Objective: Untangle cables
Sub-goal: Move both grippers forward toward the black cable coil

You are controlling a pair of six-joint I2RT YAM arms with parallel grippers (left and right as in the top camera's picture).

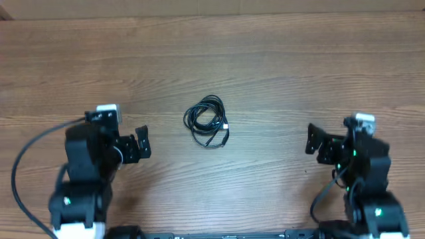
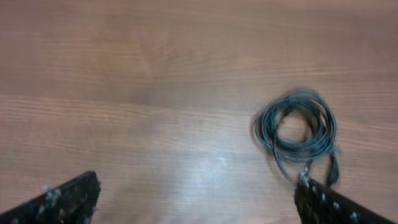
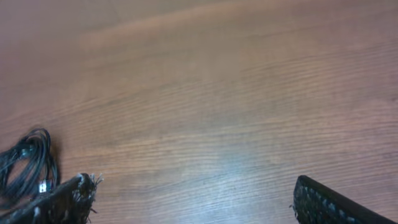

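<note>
- Left arm: blocky matte-black housings with rounded joint casings and a small green light low on the base.
- Right arm: the same black build, with green lamps glowing near the wrist.
- Each wrist has a small white-grey block on top.
- A thick black cable loops out from the left arm.
- A thinner black lead curves beside the right arm.
- Jaws: flat black plates, their inner faces studded with rows of small dots and pale fuzz on the edges.
</note>
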